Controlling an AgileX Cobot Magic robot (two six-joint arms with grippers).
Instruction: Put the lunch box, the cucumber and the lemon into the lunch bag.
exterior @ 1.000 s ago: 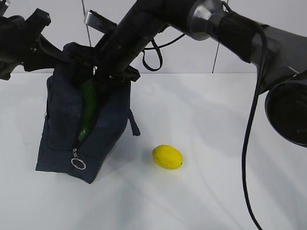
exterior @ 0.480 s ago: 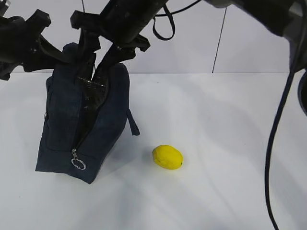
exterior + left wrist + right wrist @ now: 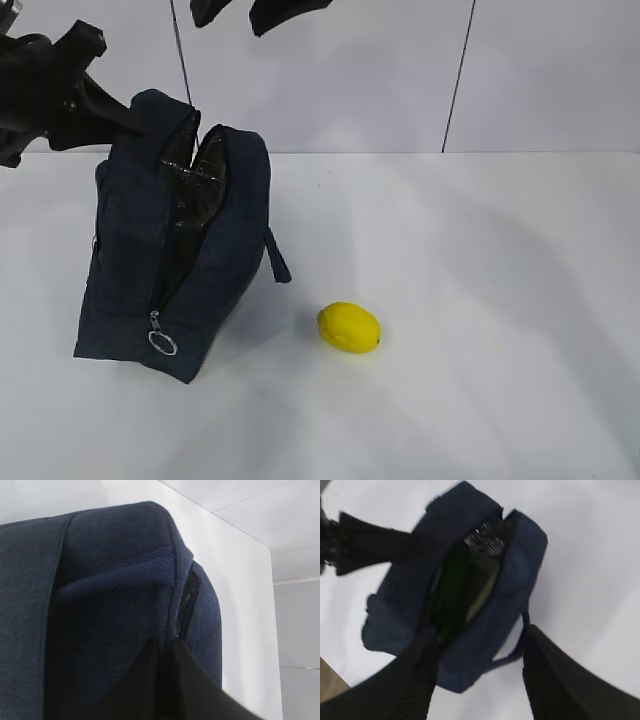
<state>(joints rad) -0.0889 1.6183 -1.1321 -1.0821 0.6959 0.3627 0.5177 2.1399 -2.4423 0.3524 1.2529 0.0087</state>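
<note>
The dark navy lunch bag (image 3: 135, 260) stands at the left, zipper open, silver lining showing. My left gripper (image 3: 105, 108) is shut on the bag's top edge (image 3: 167, 647) and holds the opening apart. My right gripper (image 3: 240, 12) is open and empty, high above the bag (image 3: 485, 630); its fingers (image 3: 415, 680) frame the opening from above. Inside the bag lies a dark green shape, the cucumber (image 3: 454, 592), with a pale green strip (image 3: 484, 591) beside it, perhaps the lunch box lid. The yellow lemon (image 3: 349, 328) lies on the table right of the bag.
The silver ring pull (image 3: 163, 343) hangs at the bag's front lower end. A strap (image 3: 277, 262) hangs off the bag's right side. The white table (image 3: 480, 300) meets a pale wall behind. The left arm (image 3: 365, 540) reaches in from the left.
My right gripper let go of the cucumber inside the bag and rose up and out. The cucumber has sunk out of the exterior view. Left gripper, bag and lemon have not moved.
</note>
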